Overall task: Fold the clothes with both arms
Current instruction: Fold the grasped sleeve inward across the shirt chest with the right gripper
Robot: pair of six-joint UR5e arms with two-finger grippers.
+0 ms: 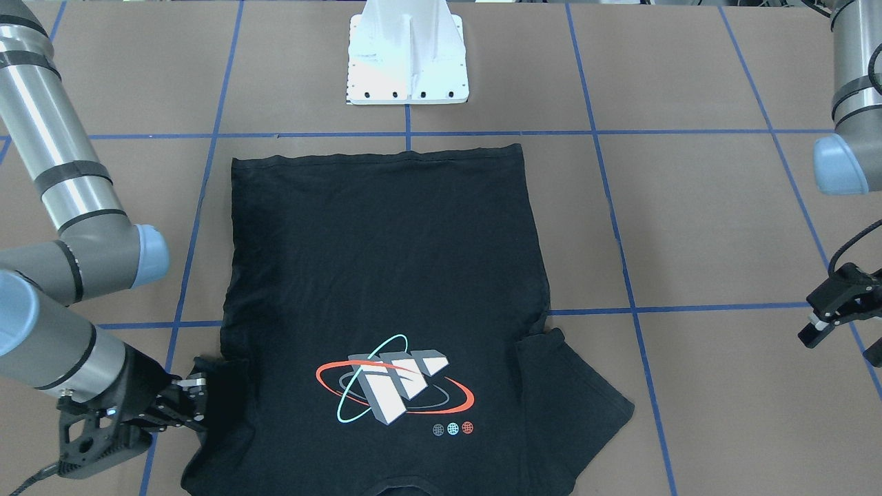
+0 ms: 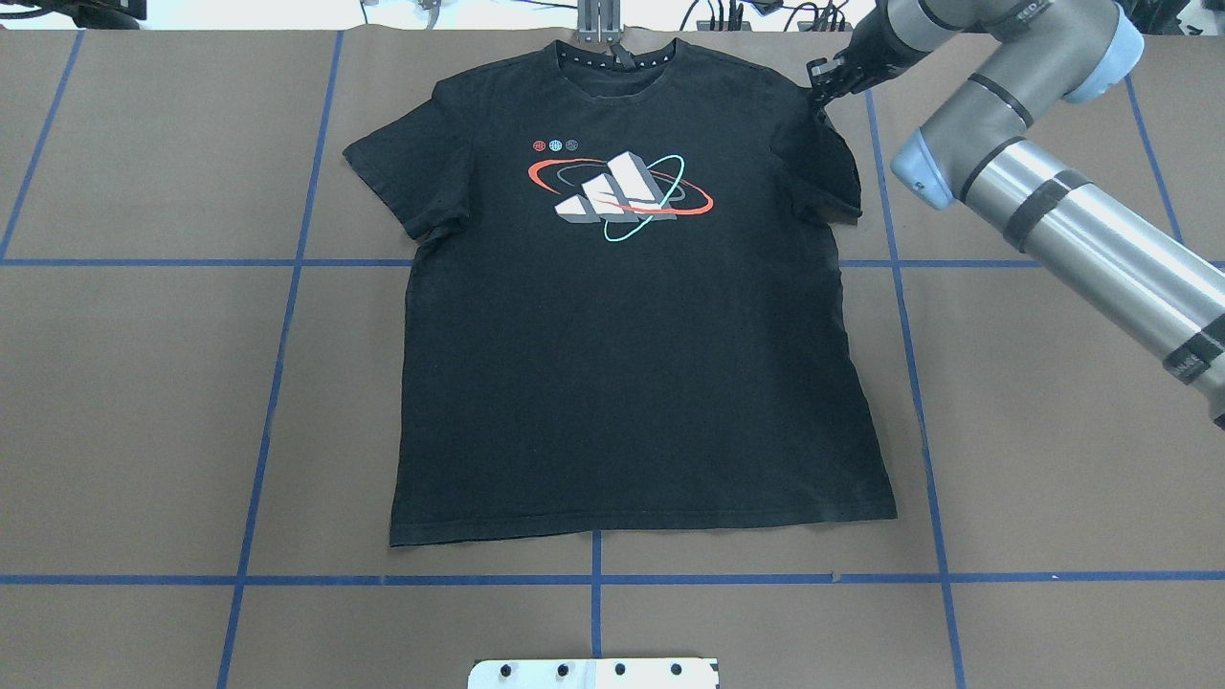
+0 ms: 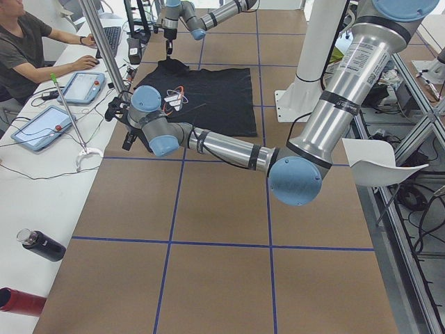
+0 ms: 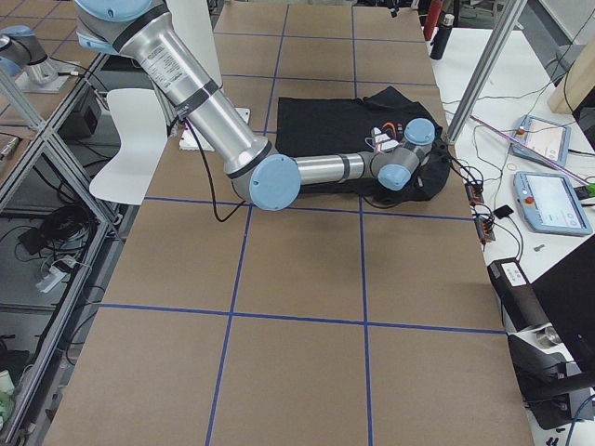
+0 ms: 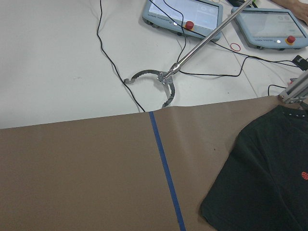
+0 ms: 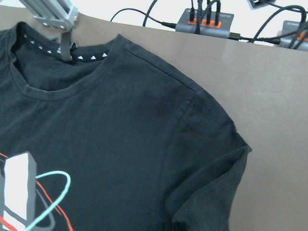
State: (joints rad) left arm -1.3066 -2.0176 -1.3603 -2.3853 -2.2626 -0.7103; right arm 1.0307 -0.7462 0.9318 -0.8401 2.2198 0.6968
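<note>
Overhead exterior: right pincer (image 2: 821,91) at T-shirt (image 2: 622,364) shoulder.

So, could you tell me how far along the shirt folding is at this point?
Done: the T-shirt lies flat, print up, no fold visible. In hand: the right gripper is at one sleeve; whether it grips is unclear. The left gripper hangs off the cloth. Left: every fold.
</note>
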